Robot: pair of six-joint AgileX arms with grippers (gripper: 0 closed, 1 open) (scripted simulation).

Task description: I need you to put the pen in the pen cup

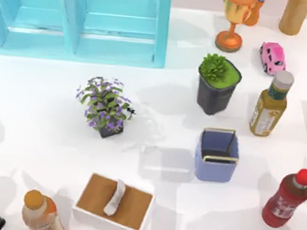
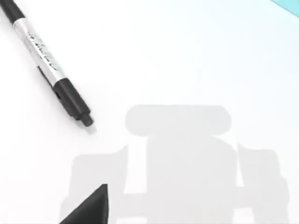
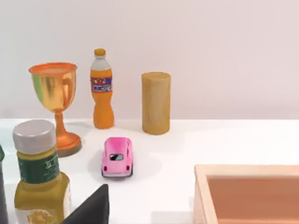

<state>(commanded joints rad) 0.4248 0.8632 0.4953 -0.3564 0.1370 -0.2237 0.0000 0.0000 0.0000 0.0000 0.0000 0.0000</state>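
White tabletop [image 2: 196, 56] bears the pen [image 2: 49, 67] lying flat, diagonal.

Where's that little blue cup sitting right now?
In the top view, the pen cup stands upright on the table's right half, just in front of the dark grey pot with the green plant, with the red-capped bottle further right.

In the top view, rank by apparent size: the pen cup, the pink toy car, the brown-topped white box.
Largest to smallest as they look in the top view:
1. brown-topped white box
2. pen cup
3. pink toy car
The car sits farther back on the table, which may shrink it somewhat.
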